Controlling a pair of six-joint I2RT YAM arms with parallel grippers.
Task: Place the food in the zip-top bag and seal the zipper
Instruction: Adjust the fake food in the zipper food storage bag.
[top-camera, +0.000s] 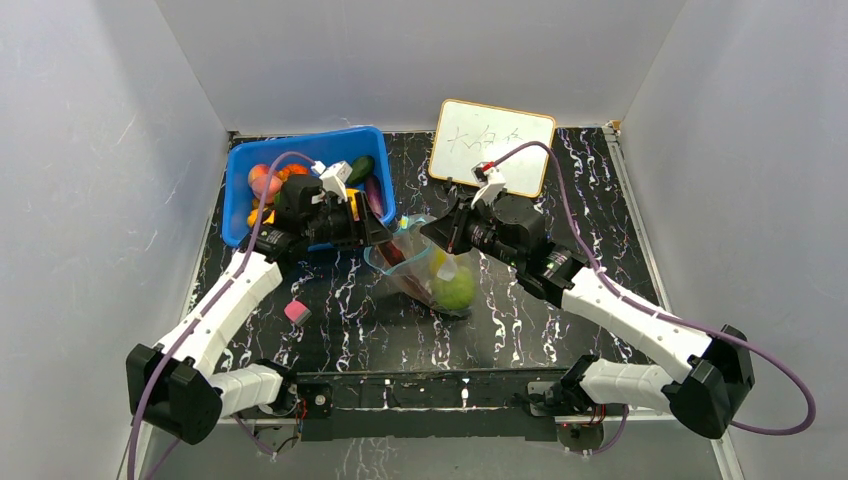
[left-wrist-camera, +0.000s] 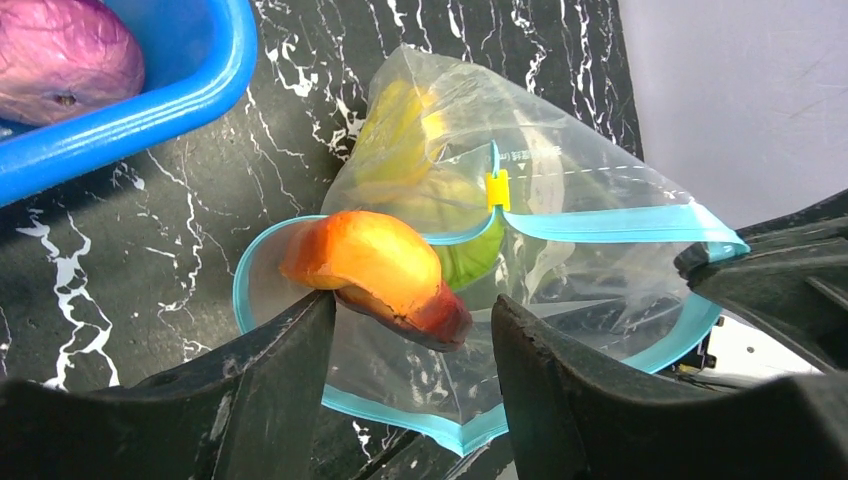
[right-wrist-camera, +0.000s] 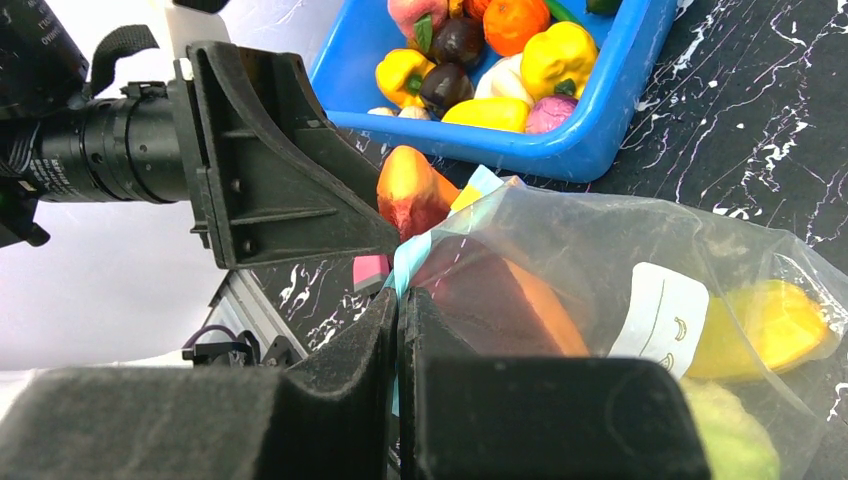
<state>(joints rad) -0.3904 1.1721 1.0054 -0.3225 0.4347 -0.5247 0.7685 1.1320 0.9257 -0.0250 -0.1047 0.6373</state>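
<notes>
**A:** What do the jaws have?

**B:** The left gripper (left-wrist-camera: 412, 305) stands about as wide as the orange-and-dark-red slice (left-wrist-camera: 370, 265), with its fingertips still closing on that slice, which sits loose in the open mouth. The right gripper (right-wrist-camera: 398, 300) is closed tight, pinching the zipper (left-wrist-camera: 620, 222) strip at the rim and lifting that side.

**A:** And the zip-top bag (top-camera: 425, 265) itself?

**B:** It lies mid-bench between the two arms, just off the near right corner of the blue bin (top-camera: 240, 190), which sits in the far left corner. A green round fruit (top-camera: 455, 290) and a yellow piece (right-wrist-camera: 770, 320) are inside already.

**A:** How will it handle?

**B:** I judge the film to be thin, limp and slick, so it will likely crumple and slide rather than hold any shape. The strip looks like the only stiffer part, so that is where to grip, on both sides of the mouth. A pinch on the clear film would probably just bunch it.

**A:** The slice?

**B:** It looks light, hard and glossy, and it is curved. Across the thick middle seems safest, since a grip on the tapered ends could let it squirt out.
</notes>
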